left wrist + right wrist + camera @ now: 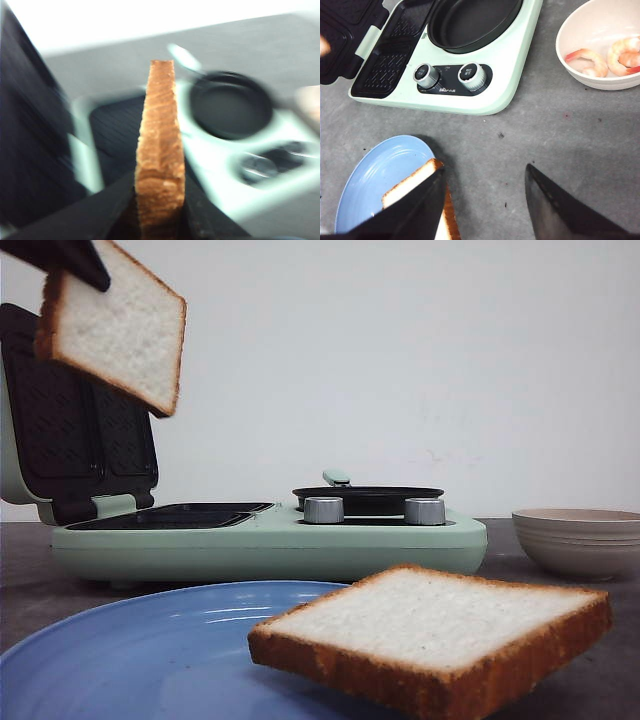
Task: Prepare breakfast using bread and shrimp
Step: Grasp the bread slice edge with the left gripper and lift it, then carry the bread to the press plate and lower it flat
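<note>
I hold one slice of bread [118, 332] in my left gripper [159, 210], the fingers [100, 210] closed on its upper crust, so that it hangs tilted in the air above the open sandwich press [170, 515] of the pale green breakfast maker [270, 545]. In the left wrist view the slice stands edge-on between my jaws, with the dark ribbed plate below and behind it and the round black pan [231, 104] off to one side; that view is blurred, so I cannot judge the height finely. The step in hand, as I read it, is to lay this slice flat in the press. To do that well I should bring it low over the ribbed plate, turn my wrist so the broad face comes level, keep clear of the raised lid [75, 420], and let go only when the crust is nearly on the plate, because soft bread dropped from high lands crooked or folds at a corner. My grip should stay light, since the crumb crushes easily. My right gripper [485, 200] stands with its jaws apart and nothing between them, above the grey table [560, 130], one finger [420, 200] over the edge of the second slice [412, 182], which rests on the blue plate [375, 175]. The shrimp [602, 57] lie in the cream bowl [580, 30], beside the cooker, untouched and well apart from both hands.
</note>
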Controlling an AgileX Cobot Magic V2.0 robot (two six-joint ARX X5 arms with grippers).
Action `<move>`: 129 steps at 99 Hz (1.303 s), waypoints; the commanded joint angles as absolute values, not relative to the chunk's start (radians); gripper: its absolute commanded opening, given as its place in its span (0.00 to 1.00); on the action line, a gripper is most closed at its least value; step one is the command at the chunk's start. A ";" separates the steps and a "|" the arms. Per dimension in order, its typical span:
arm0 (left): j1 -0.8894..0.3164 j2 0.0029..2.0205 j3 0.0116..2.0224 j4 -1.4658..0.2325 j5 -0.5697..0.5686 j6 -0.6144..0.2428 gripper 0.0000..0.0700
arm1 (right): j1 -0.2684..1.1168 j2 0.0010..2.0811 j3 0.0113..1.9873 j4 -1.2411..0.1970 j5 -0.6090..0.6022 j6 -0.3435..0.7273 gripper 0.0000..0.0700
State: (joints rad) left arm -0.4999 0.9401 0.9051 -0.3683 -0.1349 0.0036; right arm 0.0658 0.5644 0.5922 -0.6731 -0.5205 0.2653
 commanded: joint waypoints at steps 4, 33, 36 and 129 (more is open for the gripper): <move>-0.505 1.045 0.957 -0.331 -0.186 0.212 0.01 | 0.070 0.567 0.608 -0.668 -0.524 0.250 0.43; -0.505 1.348 1.069 -0.148 -0.281 0.452 0.00 | 0.070 0.567 0.608 -0.697 -0.523 0.224 0.43; -0.505 1.375 1.084 -0.138 -0.299 0.470 0.00 | 0.070 0.567 0.608 -0.702 -0.523 0.220 0.43; -0.484 1.747 1.286 -0.132 -0.445 0.726 0.00 | 0.070 0.567 0.608 -0.720 -0.523 0.201 0.43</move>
